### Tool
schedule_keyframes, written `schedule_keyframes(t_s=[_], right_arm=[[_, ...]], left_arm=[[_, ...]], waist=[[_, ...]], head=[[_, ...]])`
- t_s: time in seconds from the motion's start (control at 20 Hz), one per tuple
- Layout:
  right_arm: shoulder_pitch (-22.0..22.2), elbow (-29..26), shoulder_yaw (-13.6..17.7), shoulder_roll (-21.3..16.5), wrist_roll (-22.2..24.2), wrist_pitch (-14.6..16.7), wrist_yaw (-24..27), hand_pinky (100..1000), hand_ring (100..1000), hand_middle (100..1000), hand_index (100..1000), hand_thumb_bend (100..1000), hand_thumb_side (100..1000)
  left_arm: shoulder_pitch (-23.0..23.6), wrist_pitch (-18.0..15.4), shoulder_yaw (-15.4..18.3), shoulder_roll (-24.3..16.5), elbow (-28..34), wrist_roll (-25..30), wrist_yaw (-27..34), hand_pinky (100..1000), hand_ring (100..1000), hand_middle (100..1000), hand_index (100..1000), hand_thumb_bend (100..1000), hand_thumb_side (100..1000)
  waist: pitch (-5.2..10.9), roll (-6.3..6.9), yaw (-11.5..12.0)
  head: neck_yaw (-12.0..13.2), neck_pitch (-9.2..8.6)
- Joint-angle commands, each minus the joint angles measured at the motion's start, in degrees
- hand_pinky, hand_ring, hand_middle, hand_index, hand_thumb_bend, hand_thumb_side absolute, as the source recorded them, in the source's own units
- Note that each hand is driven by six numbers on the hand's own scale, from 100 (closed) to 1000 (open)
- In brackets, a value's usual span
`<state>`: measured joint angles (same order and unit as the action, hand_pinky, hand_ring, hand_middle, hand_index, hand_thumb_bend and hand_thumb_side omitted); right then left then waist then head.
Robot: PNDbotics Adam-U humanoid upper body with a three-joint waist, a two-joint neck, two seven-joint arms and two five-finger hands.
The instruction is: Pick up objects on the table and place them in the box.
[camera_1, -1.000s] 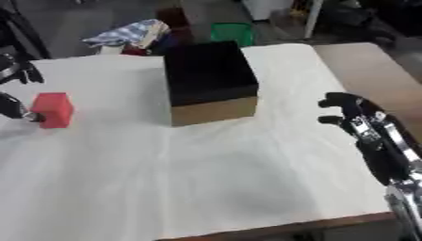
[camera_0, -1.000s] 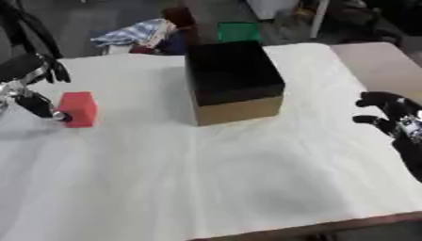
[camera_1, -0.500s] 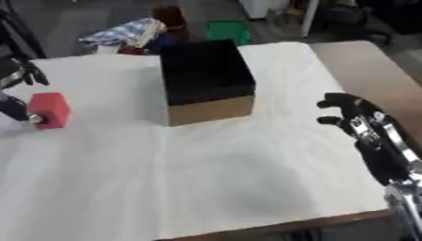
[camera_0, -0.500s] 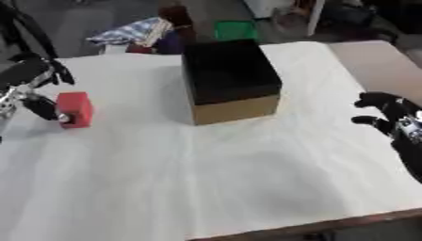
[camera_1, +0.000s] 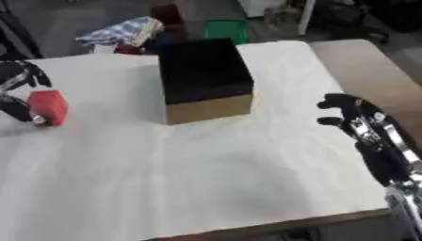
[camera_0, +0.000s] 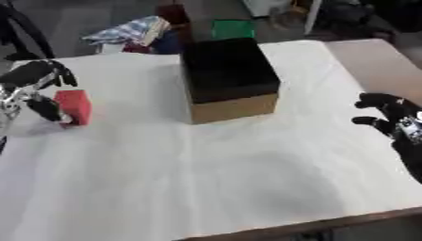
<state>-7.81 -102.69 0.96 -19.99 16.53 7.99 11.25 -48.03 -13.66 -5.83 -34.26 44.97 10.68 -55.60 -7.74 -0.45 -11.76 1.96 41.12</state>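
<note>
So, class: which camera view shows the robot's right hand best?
The right eye view: the black right hand shows there with its forearm running down to the lower right corner, over the white cloth-covered table. The left eye view shows only the hand, fingers relaxed, at the right edge, with most of the forearm cut off.

Table [camera_0: 362,61] is taking up nearly the whole frame, covered by a wrinkled white cloth [camera_0: 206,174], with bare brown tabletop showing along the right edge. An open cardboard box [camera_0: 229,80] with dark interior is sitting upper centre on the cloth. A red block [camera_0: 74,106] is standing at the left edge.
</note>
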Motion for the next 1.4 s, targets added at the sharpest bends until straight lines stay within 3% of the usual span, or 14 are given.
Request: schedule_keyframes(t_s=[0.05, 0.35, 0.4, 0.45, 0.6, 0.8, 1.4], right_arm=[[-0.6, -1.2, 0.0, -0.8, 0.2, 0.2, 0.1, 774, 1000, 719, 824, 100, 726], [-0.7, -1.2, 0.0, -0.7, 0.3, 0.2, 0.2, 774, 1000, 719, 824, 100, 726], [-0.7, -1.2, 0.0, -0.7, 0.3, 0.1, 0.2, 774, 1000, 719, 823, 100, 726], [-0.7, -1.2, 0.0, -0.7, 0.3, 0.1, 0.1, 774, 1000, 719, 823, 100, 726], [-0.7, -1.1, 0.1, -0.7, 0.3, 0.1, 0.1, 774, 1000, 718, 823, 100, 726], [-0.7, -1.1, 0.2, -0.7, 0.3, 0.1, 0.2, 774, 1000, 718, 823, 100, 724], [-0.5, -1.1, 0.0, -0.8, 0.5, 0.1, 0.4, 774, 1000, 718, 823, 100, 721]], left_arm=[[-2.1, 0.1, 0.9, -0.5, -0.9, 1.2, -1.3, 691, 635, 606, 671, 813, 145], [-2.6, 0.0, 1.4, -0.1, -1.8, 1.9, -2.3, 691, 635, 606, 671, 814, 145], [-2.5, 0.2, 1.3, -0.1, -2.1, 2.1, -2.6, 661, 549, 512, 586, 812, 145], [-2.6, 0.5, 1.2, 0.0, -2.4, 2.5, -3.1, 655, 535, 496, 568, 811, 145], [-2.9, 1.4, 1.5, 0.1, -2.3, 2.6, -4.6, 590, 414, 328, 419, 800, 141], [-2.9, 2.7, 2.0, 0.0, -0.9, 0.0, -3.9, 543, 331, 215, 317, 799, 145], [-6.0, 3.6, 0.5, 0.7, 10.6, -1.6, 7.0, 509, 335, 215, 317, 789, 146]], waist=[[0.63, 0.03, -0.3], [0.63, 0.04, -0.3], [0.60, 0.12, -0.5], [0.58, 0.20, -0.6], [0.58, 0.30, -0.7], [0.67, 0.26, -0.7], [1.41, 0.27, -1.0]], head=[[0.2, 0.02], [0.3, 0.03], [0.3, -0.01], [0.2, -0.03], [0.1, -0.05], [0.0, -0.10], [-0.4, -0.23]])
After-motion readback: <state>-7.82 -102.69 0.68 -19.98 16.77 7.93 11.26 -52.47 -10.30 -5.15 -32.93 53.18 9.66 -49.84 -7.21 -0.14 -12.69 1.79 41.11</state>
